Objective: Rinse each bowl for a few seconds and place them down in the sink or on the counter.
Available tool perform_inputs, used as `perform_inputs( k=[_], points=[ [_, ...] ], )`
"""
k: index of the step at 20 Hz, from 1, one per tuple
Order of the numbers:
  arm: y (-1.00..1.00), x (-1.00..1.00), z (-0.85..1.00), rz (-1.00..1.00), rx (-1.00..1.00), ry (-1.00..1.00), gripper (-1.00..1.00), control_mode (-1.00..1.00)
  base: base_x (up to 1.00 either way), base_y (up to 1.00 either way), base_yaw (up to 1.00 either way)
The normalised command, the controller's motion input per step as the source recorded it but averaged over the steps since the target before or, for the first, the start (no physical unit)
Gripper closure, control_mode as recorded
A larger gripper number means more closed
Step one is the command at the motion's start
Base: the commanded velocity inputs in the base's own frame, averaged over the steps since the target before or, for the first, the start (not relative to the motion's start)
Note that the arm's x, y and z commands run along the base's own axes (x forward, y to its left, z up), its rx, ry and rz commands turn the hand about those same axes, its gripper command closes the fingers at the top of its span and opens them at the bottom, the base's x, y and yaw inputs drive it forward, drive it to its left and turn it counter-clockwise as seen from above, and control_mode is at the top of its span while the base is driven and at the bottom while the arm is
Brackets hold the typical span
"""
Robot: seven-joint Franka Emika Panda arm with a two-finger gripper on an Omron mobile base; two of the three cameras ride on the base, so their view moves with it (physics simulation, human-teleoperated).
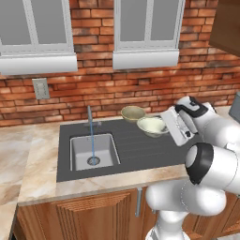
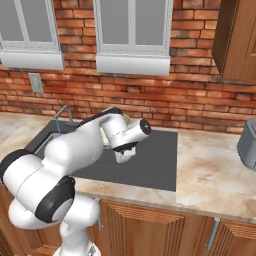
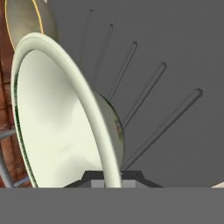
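Red brick wall (image 1: 140, 89) with two grey-framed windows backs a marble-veined bench (image 1: 33, 159) over brown wooden cabinets. At about 10 o'clock on the wall in the left base view sits a pale outlet plate (image 1: 41, 88). Set into the bench is the dark grey sink (image 1: 136, 150); its light square basin (image 1: 92, 151) lies toward 9 o'clock of the unit, and a thin stream of water (image 1: 92, 140) drops straight from the slim faucet (image 1: 89, 115) onto the round drain. Ribbed drainboard takes up the rest of the unit toward 3 o'clock.

At the drainboard's 12 o'clock edge stands the olive-tan bowl (image 1: 133, 113), upright, mouth up, against the wall. Just at its 4 o'clock is the cream-green bowl (image 1: 152, 126), raised off the drainboard and tipped. The fingers (image 1: 169, 125) are clenched on its rim at the bowl's 3 o'clock side. In the hand view that bowl (image 3: 57, 127) stands nearly on edge, its open mouth facing 9 o'clock, its rim running from 12 to 6 o'clock, with the tan bowl (image 3: 28, 19) at 11 o'clock behind it. A faint dark mark shows on its outer wall; too small to read

At far 3 o'clock on the bench a grey toaster (image 2: 248, 142) stands below a wooden wall cabinet (image 2: 236, 40)
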Motion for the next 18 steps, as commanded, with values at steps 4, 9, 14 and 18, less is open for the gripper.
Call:
perform_inputs(
  k=[4, 9, 14, 18],
  points=[
    [-0.23, 0.0, -0.12, 0.07, 0.0, 0.0, 1.0, -1.0, 0.0, 0.0, 0.0],
    [-0.22, 0.0, -0.16, 0.1, -0.01, 0.0, 1.0, -1.0, 0.0, 0.0, 0.0],
    [-0.19, 0.0, -0.16, 0.1, -0.02, 0.0, 1.0, -1.0, 0.0, 0.0, 0.0],
    [-0.19, 0.0, -0.17, 0.1, -0.01, 0.0, 1.0, -1.0, 0.0, 0.0, 0.0]
  ],
)
